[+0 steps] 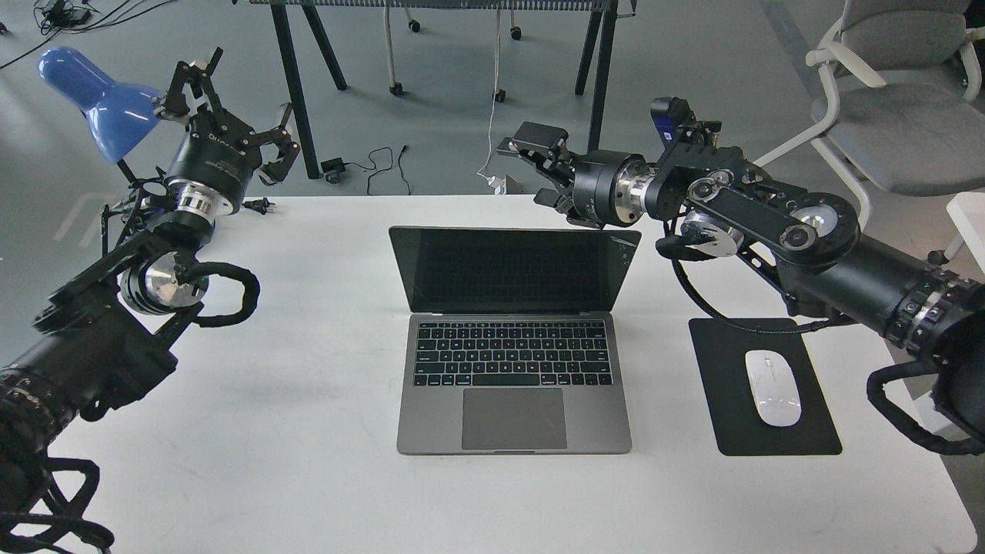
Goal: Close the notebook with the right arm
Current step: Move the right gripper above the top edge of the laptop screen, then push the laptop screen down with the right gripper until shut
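Observation:
The notebook, a slim grey laptop, stands open in the middle of the white table, its black screen tilted back and its keys and trackpad showing. My right gripper reaches in from the right and hovers just behind and above the screen's top right corner. Its fingers are spread and hold nothing. The blue wrist part shows above the arm. My left gripper is raised at the far left, off the table's back corner, fingers spread and empty, far from the notebook.
A black mouse pad with a white mouse lies right of the notebook, under my right arm. A blue desk lamp stands at the back left by my left gripper. A grey chair is at the far right.

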Tool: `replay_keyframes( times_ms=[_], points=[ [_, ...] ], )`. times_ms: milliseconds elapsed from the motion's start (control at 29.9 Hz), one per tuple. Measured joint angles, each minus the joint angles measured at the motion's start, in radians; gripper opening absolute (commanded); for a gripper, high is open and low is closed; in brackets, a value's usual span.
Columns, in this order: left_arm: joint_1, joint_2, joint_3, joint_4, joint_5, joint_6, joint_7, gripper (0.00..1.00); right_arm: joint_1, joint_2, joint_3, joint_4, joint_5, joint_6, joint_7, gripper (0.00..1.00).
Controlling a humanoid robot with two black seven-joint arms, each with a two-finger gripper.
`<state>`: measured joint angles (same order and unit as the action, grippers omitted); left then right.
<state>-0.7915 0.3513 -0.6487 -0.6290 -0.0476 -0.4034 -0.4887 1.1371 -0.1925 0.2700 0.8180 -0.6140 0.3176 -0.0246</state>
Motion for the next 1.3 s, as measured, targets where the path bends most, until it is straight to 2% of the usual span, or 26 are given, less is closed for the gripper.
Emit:
replay_keyframes(
  times_ms=[569,1305],
  points=[
    [0.000,0.000,0.000,0.000,-0.001,0.001,0.000,1.00,-0.018,-0.086,0.000,0.170,0.010,0.165,0.000,1.00],
    [0.000,0.000,0.000,0.001,-0.002,0.000,0.000,1.00,-0.161,-0.119,-0.007,0.312,0.013,0.171,0.000,1.00]
  ],
)
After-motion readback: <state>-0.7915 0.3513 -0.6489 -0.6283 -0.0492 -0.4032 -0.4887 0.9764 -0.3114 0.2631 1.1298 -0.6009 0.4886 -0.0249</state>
